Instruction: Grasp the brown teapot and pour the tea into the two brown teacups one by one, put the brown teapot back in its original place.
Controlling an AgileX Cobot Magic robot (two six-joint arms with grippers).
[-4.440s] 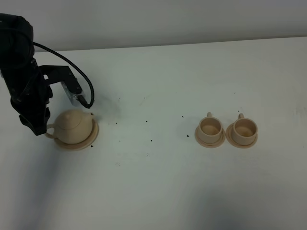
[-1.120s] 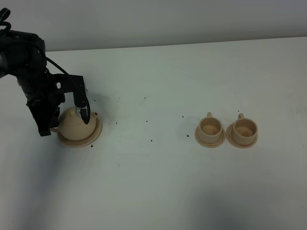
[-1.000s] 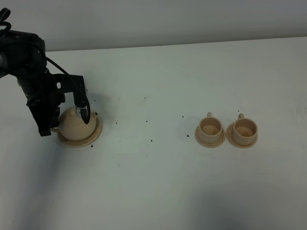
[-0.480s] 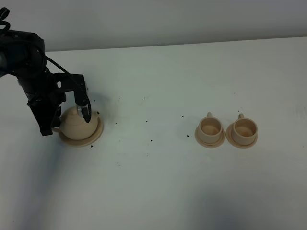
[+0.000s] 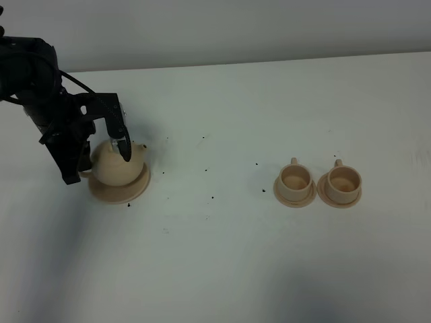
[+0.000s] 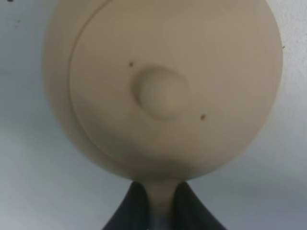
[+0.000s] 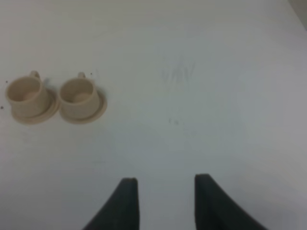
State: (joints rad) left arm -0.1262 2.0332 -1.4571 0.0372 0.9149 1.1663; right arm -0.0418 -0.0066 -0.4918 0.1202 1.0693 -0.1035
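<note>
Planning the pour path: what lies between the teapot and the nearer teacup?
Only bare table with small dark specks between teapot and teacup; the exterior high view shows it.

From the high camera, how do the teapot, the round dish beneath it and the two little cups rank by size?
1. round dish: slightly the widest, though partly covered.
2. teapot: nearly as wide, so this is a close call.
3. cup nearer the teapot and other cup: alike, clearly smallest.

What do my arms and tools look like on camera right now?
The left arm is all black and chunky, with a black cable looping off it. The left tool and right tool both have dark, tapered fingers. No markings show, and the right arm itself is out of view.
</note>
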